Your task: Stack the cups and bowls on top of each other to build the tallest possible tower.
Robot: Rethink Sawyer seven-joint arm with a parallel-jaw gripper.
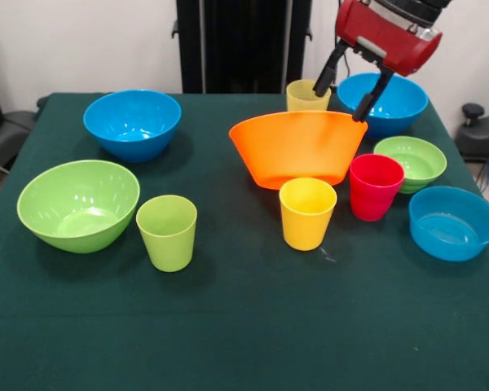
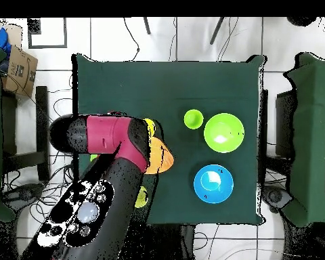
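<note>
Tilting up on one side, the big orange bowl [image 1: 297, 149] sits mid-tabletop below the hand [image 1: 347, 99], which is fully open. No tower yet, I'd say: nothing is stacked. The bright yellow cup [image 1: 307, 213] and red cup [image 1: 374, 186] stand just in front of it, the lime cup [image 1: 167, 231] and large lime bowl [image 1: 78, 204] off to one side, blue bowls [image 1: 133, 122] scattered. Everything is left to do.
</note>
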